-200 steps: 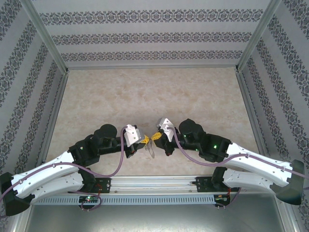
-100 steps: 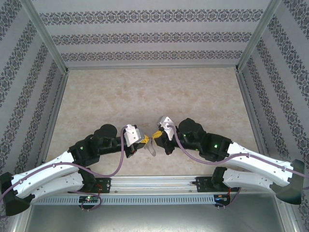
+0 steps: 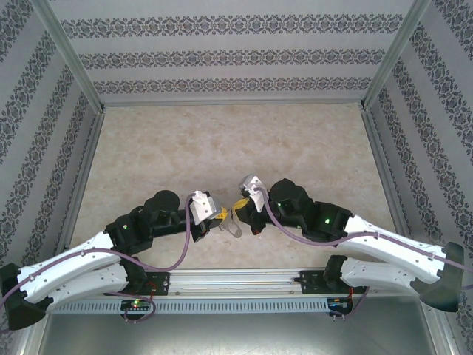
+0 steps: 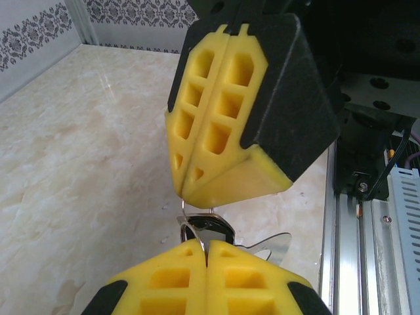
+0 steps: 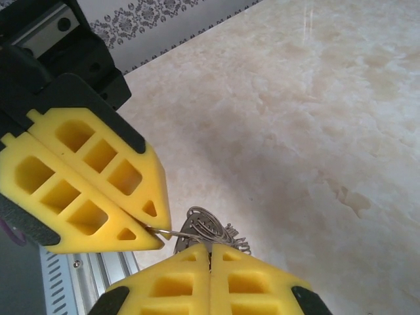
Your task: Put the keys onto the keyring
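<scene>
Near the middle of the table's (image 3: 222, 140) near edge, the left gripper (image 3: 222, 214) and right gripper (image 3: 238, 206) are met tip to tip. The left jaws are pressed together on the thin wire of the keyring (image 4: 189, 226). The right jaws are also pressed together against the metal cluster; whether ring or key is pinched cannot be told. The key (image 3: 233, 228) is hung between the tips, above the table. Its silvery blade is pointed toward the near edge and slightly right, and its long axis is slanted.
</scene>
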{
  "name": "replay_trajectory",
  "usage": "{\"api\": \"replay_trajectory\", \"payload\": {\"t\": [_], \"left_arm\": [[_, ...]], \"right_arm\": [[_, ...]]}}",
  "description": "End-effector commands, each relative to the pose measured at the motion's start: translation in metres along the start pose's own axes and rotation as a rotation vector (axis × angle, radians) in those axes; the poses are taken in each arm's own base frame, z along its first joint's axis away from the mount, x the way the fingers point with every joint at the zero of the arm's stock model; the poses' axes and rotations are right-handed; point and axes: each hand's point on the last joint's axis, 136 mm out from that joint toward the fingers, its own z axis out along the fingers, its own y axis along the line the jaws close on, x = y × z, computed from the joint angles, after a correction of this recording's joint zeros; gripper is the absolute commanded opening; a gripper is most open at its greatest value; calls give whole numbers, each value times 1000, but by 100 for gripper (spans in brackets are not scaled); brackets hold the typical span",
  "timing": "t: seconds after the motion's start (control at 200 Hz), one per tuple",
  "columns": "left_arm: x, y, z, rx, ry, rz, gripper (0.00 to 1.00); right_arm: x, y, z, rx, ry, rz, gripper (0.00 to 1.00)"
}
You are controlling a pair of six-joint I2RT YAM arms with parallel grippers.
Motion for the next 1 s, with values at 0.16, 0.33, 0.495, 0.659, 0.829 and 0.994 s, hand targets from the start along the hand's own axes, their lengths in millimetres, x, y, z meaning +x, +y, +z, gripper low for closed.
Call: {"api": "replay_trajectory", "payload": {"t": [0.16, 0.33, 0.495, 0.659, 0.829, 0.994], "left_arm": [[-20, -25, -8, 114, -63, 52, 0], [-21, -23, -8, 102, -67, 52, 0], [-17, -15, -8, 53, -48, 51, 0], [-17, -12, -8, 35, -47, 53, 0], [-17, -14, -7, 47, -52, 52, 0], [-22, -20, -8, 80, -79, 49, 0]], "right_arm": [[-8, -25, 2, 100, -6, 56, 0], [-9, -21, 1, 82, -5, 52, 0], [-9, -17, -10, 59, -33, 42, 0], [5, -9, -23, 15, -20, 39, 0], [12, 5, -29, -48, -19, 22, 0], [14, 13, -21, -56, -12, -38, 0]]}}
